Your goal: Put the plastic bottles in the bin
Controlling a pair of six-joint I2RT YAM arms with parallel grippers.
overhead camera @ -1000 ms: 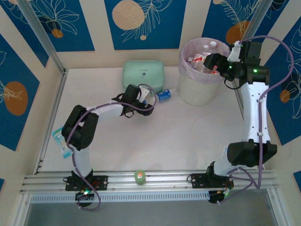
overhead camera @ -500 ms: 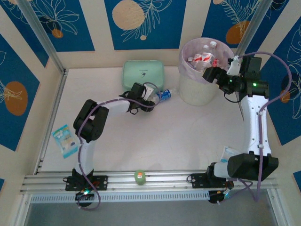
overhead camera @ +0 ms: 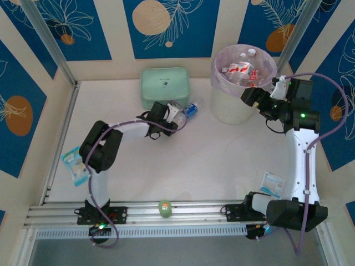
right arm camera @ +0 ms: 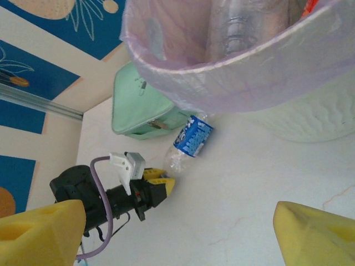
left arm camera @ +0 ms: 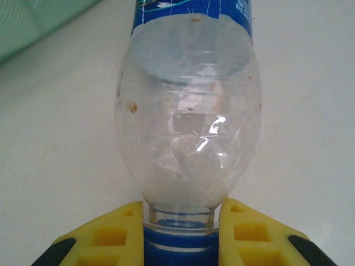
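A clear plastic bottle (overhead camera: 190,109) with a blue label lies on the table between the mint green case and the bin. My left gripper (overhead camera: 175,114) is shut on its blue cap. In the left wrist view the yellow fingers (left arm camera: 111,241) clamp the cap of this bottle (left arm camera: 188,127) from both sides. The round bin (overhead camera: 224,105) with its lilac liner holds several bottles (overhead camera: 239,69) with red labels. My right gripper (overhead camera: 249,97) hangs open beside the bin's right front, with nothing between its fingers (right arm camera: 316,235). Its wrist view takes in the bin's rim (right arm camera: 233,72), the blue-label bottle (right arm camera: 191,138) and the left gripper (right arm camera: 163,183).
The mint green case (overhead camera: 165,87) lies at the back, just behind the left gripper. A flat packet (overhead camera: 75,164) lies by the left arm and another (overhead camera: 273,184) by the right arm. A small green object (overhead camera: 165,208) sits on the front rail.
My left gripper has shut on the bottle's cap. The right gripper has drawn back from above the bin, toward the front.
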